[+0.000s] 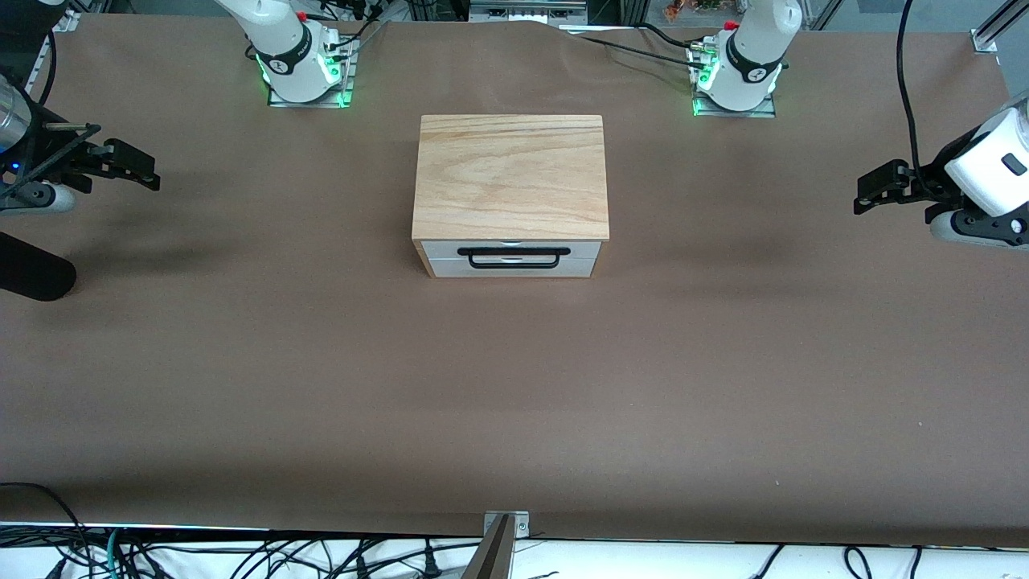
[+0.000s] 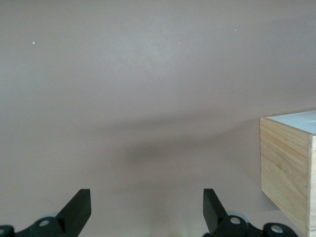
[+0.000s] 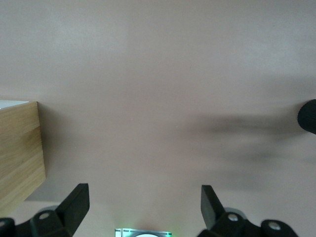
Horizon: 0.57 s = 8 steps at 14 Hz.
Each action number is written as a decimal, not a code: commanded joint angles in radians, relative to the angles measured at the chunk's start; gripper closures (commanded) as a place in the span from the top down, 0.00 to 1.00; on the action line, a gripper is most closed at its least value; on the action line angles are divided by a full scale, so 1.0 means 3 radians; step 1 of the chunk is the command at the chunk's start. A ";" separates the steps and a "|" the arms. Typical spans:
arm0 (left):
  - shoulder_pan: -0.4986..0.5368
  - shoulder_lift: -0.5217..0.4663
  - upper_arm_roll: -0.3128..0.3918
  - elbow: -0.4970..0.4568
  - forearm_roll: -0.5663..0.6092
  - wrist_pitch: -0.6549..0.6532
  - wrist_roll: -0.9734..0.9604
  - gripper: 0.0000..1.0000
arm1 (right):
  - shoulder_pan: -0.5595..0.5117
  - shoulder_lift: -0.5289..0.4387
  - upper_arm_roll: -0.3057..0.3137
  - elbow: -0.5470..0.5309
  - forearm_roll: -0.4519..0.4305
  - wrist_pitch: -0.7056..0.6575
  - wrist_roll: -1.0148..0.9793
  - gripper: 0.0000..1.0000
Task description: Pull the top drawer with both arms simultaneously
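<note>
Both grippers, left gripper (image 1: 867, 191) and right gripper (image 1: 143, 167), hang spread and empty over the table ends, well apart from the shut top drawer (image 1: 512, 251), whose handle (image 1: 509, 258) faces the front camera, unobstructed for the approach.

Both large white jointed robot arms wait, raised over the ends of the surface. The left arm's black two-finger gripper (image 1: 872, 193) hangs over its own end, fingers (image 2: 79, 210) spread wide and holding nothing. The right arm's black two-finger gripper (image 1: 137, 167) hangs over its end likewise, fingers (image 3: 76, 203) wide apart and empty.
</note>
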 commanded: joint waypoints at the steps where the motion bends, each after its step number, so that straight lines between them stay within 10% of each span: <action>1: 0.0037 -0.0058 -0.0021 -0.0072 0.0093 0.0048 0.0075 1.00 | -0.0034 0.0009 0.0033 0.0053 -0.0003 -0.0055 0.0026 1.00; 8: 0.0027 -0.0022 -0.0026 -0.0010 0.0088 0.0048 0.0059 1.00 | -0.0034 0.0009 0.0033 0.0053 -0.0008 -0.0055 -0.0010 1.00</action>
